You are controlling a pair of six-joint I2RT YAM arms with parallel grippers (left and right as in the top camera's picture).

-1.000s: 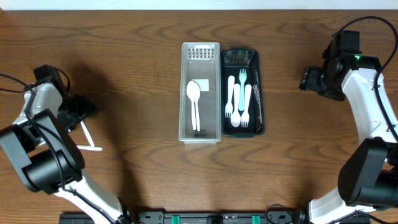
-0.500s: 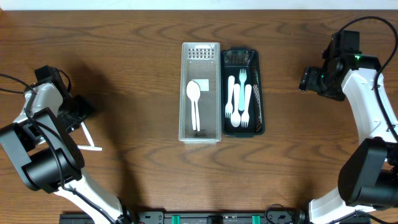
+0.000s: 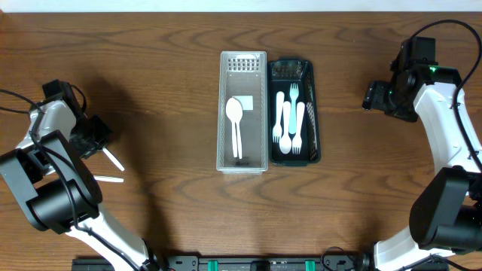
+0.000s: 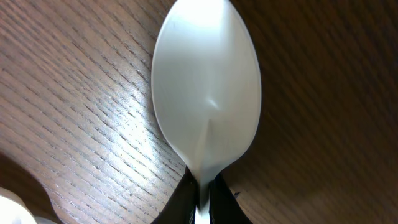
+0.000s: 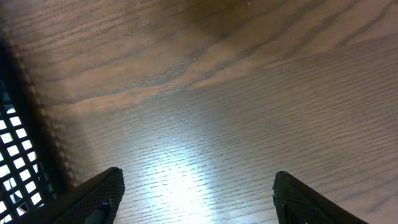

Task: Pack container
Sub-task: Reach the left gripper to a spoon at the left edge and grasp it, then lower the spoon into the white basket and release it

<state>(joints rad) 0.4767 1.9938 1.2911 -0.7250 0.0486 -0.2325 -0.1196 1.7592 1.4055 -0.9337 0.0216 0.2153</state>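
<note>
My left gripper (image 3: 92, 140) (image 4: 199, 198) is shut on the neck of a white plastic spoon (image 4: 208, 93), whose bowl fills the left wrist view just above the wood. In the overhead view its handle (image 3: 114, 159) sticks out to the lower right of the gripper. A clear container (image 3: 224, 113) in the middle of the table holds two white spoons (image 3: 235, 120). Beside it on the right, a dark container (image 3: 316, 113) holds white forks (image 3: 288, 120). My right gripper (image 3: 373, 96) (image 5: 198, 194) stands open over bare wood, right of the dark container.
Another thin white utensil (image 3: 108, 179) lies on the table just below my left gripper. A white edge (image 4: 12, 210) shows at the bottom left of the left wrist view. The dark container's mesh wall (image 5: 15, 168) is at the left edge of the right wrist view.
My left gripper has shut on the spoon, and the spoon's handle has swung a little under it. The right arm has not moved.
</note>
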